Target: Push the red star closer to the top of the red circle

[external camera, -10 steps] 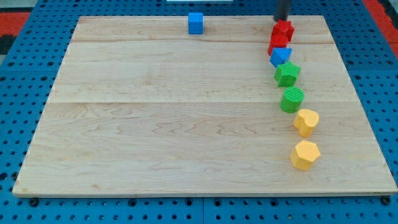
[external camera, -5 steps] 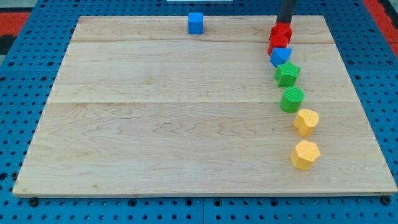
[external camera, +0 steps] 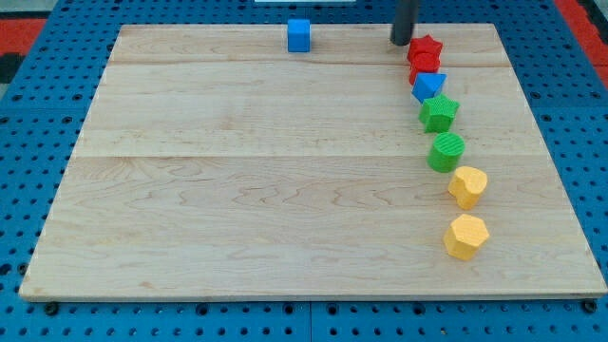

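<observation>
The red star [external camera: 427,47] lies near the board's top right, touching the top of the red circle [external camera: 422,67] just below it. My tip [external camera: 402,42] stands just left of the red star, a small gap between them. The dark rod rises from it out of the view's top.
Below the red circle runs a column: a blue triangle [external camera: 428,86], a green star [external camera: 439,113], a green cylinder [external camera: 446,152], a yellow block [external camera: 467,186] and a yellow hexagon [external camera: 465,236]. A blue cube [external camera: 299,35] sits at the top middle of the wooden board [external camera: 237,171].
My tip moved from above the red star to its left side. The red star shifted slightly down and left, onto the red circle's top.
</observation>
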Tool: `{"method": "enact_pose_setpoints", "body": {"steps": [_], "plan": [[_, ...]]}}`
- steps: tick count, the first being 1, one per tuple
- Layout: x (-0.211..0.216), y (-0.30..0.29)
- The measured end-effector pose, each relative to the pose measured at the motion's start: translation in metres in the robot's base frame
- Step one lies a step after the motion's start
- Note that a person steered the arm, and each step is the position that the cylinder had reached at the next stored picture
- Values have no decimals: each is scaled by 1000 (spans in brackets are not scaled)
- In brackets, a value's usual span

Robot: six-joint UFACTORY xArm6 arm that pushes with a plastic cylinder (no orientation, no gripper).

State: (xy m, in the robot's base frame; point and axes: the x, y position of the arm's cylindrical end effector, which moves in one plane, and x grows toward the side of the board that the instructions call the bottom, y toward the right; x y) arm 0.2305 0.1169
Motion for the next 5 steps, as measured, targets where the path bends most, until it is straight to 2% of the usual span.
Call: {"method": "enact_pose_setpoints", "body": {"steps": [1, 2, 3, 4, 5], "plan": [[39, -31], [62, -105], [13, -190], [-19, -193], [-16, -131]]}}
